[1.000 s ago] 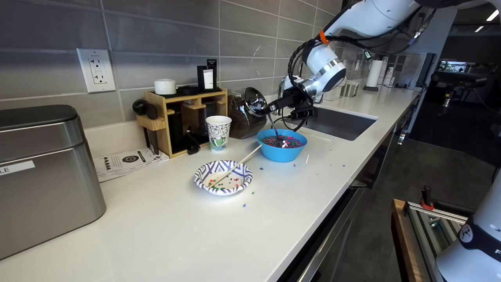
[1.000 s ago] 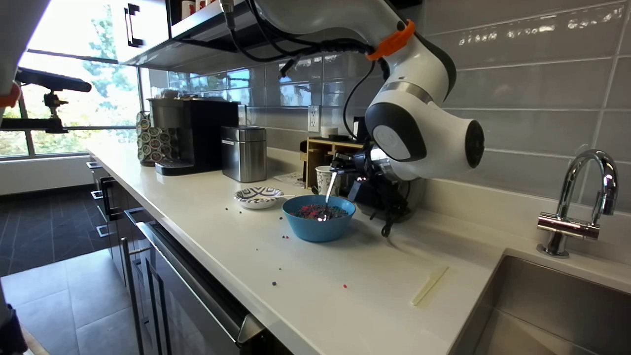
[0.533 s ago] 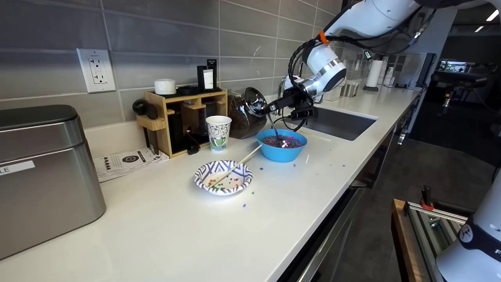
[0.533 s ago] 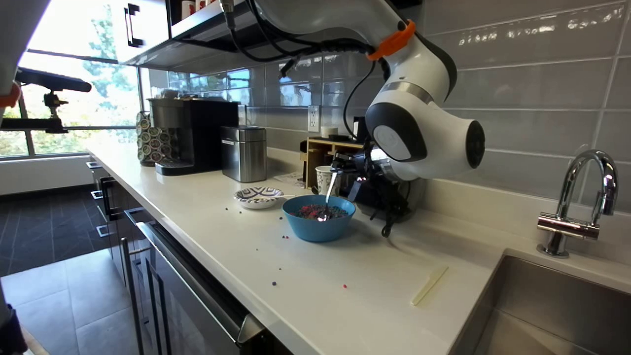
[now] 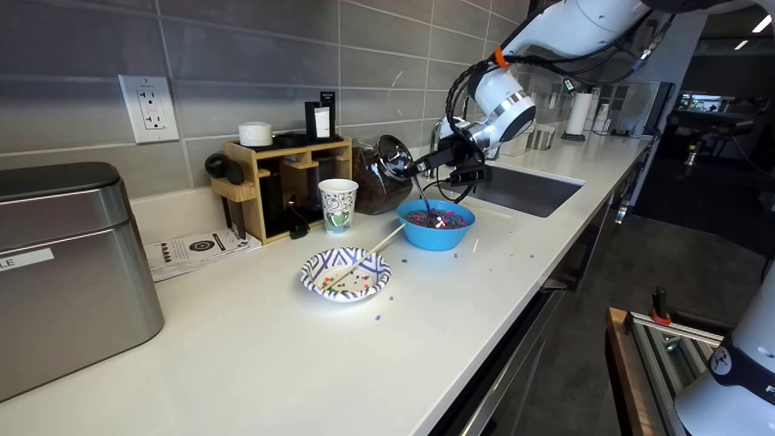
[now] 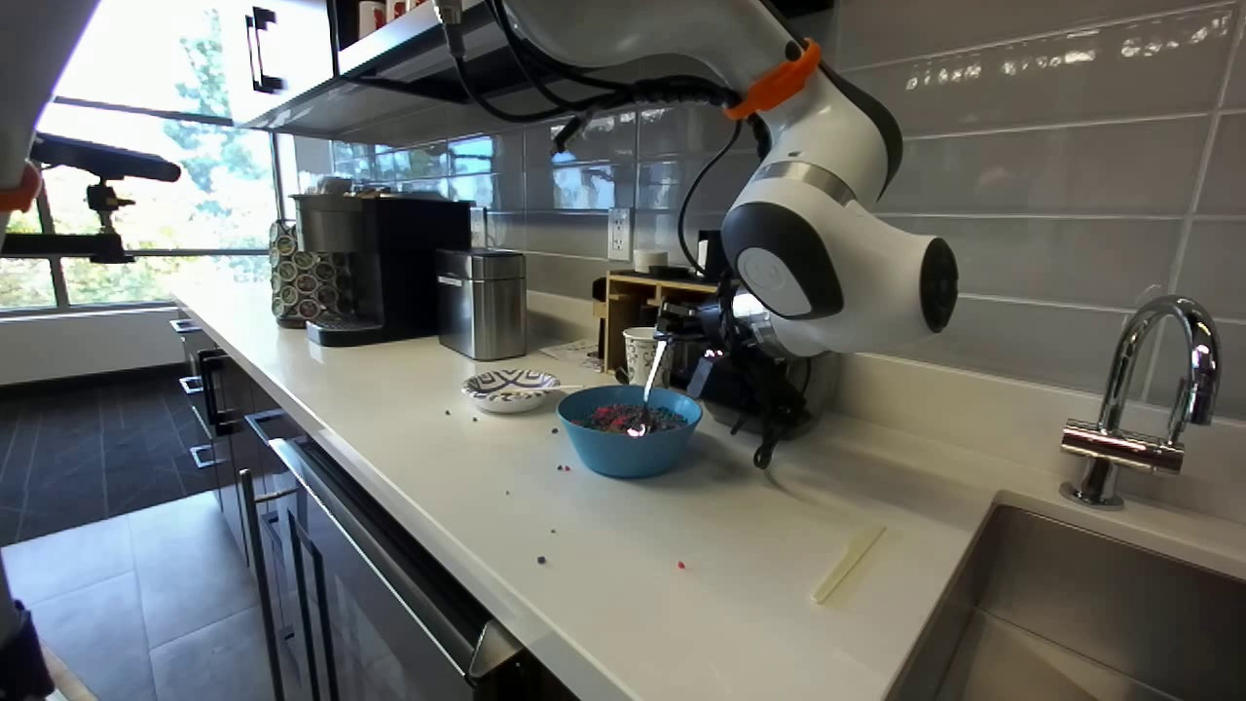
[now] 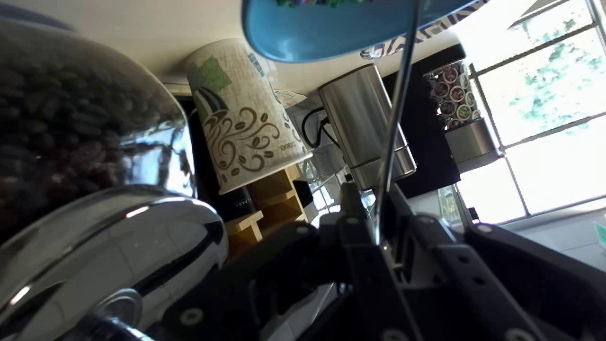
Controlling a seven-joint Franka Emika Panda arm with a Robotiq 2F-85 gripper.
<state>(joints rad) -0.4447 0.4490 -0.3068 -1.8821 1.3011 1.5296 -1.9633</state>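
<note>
A metal spoon (image 6: 653,370) leans in a blue bowl (image 6: 628,458) of small coloured beads, its handle rising toward my gripper (image 6: 665,319). In the wrist view the handle (image 7: 400,94) passes between the fingertips of my gripper (image 7: 375,194). The jaws stand narrowly apart; the spoon lies close to the right finger (image 7: 402,208), with a slim gap beside the left finger (image 7: 351,203). Whether it touches the right finger I cannot tell. In an exterior view a patterned paper bowl (image 5: 310,280) holds a few beads and a thin stick (image 5: 378,245) reaching to the blue bowl.
A tilted glass jar of coffee beans (image 7: 71,118) is close by the gripper, with a paper cup (image 7: 246,118) beside it. A wooden organiser (image 5: 248,194) stands against the wall. The sink (image 6: 1061,594) and faucet (image 6: 1119,448) are nearby. A pale strip (image 6: 849,565) and stray beads lie on the counter.
</note>
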